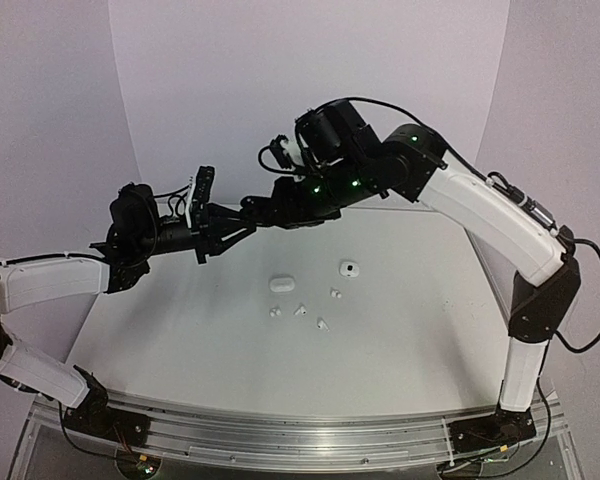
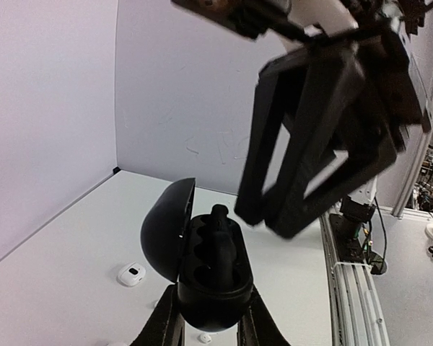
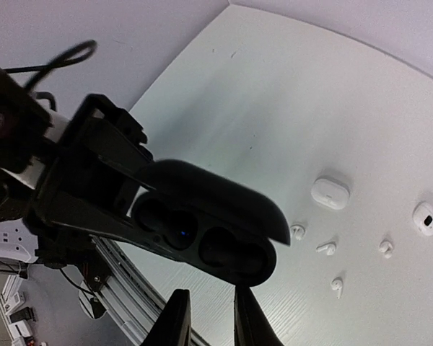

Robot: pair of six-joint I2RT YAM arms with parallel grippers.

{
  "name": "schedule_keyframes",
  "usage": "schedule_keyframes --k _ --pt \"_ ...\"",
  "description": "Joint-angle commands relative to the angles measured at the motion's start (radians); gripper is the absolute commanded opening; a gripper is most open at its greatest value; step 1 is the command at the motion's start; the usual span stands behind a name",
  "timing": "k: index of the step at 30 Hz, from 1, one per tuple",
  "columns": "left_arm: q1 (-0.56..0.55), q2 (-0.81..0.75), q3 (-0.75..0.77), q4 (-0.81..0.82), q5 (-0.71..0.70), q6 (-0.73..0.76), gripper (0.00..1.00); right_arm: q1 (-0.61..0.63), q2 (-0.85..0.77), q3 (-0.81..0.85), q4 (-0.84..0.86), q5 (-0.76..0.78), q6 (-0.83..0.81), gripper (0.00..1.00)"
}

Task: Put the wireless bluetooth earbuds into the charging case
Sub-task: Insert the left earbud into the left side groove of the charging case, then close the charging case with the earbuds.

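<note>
My left gripper [image 2: 211, 317] is shut on a black charging case [image 2: 213, 277], held in the air with its lid [image 2: 166, 227] swung open. A black earbud [image 2: 224, 238] stands in the case's wells and sticks up a little. Just above the case hangs my right gripper [image 2: 267, 220]. Its fingers [image 3: 179, 310] stand a narrow gap apart with nothing between them, close in front of the case [image 3: 209, 223]. Several white earbuds [image 1: 301, 309] lie loose on the table, also in the right wrist view [image 3: 326, 249].
Two white cases [image 1: 282, 284] [image 1: 349, 268] lie on the white table beside the loose buds. Both arms meet high over the table's back left. The aluminium rail [image 1: 280, 430] runs along the near edge.
</note>
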State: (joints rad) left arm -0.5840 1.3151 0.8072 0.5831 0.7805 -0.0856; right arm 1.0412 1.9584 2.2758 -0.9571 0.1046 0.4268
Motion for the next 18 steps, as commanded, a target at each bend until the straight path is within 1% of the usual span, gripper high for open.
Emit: schedule_keyframes --k 1,6,10,12,15,16,18 --pt "-0.002 -0.011 0.047 0.017 0.114 -0.016 0.00 -0.011 -0.150 -0.020 0.175 -0.039 -0.130 0.24" --pt "0.000 -0.010 0.048 0.016 0.097 -0.032 0.00 -0.011 -0.192 -0.074 0.195 -0.051 -0.132 0.25" --pt "-0.001 -0.013 0.048 0.007 0.121 -0.006 0.00 -0.012 -0.222 -0.120 0.205 0.022 -0.095 0.26" --pt "-0.001 -0.015 0.048 -0.028 0.158 0.098 0.00 -0.016 -0.219 -0.121 0.217 0.102 -0.063 0.26" --pt "-0.002 -0.015 0.044 -0.088 0.168 0.361 0.00 -0.018 -0.175 -0.101 0.222 0.193 -0.023 0.23" --pt "-0.002 -0.016 0.044 -0.103 0.166 0.429 0.00 -0.019 -0.155 -0.094 0.224 0.210 -0.013 0.22" --pt "-0.002 -0.020 0.046 -0.114 0.158 0.518 0.00 -0.019 -0.106 -0.077 0.225 0.206 -0.001 0.21"
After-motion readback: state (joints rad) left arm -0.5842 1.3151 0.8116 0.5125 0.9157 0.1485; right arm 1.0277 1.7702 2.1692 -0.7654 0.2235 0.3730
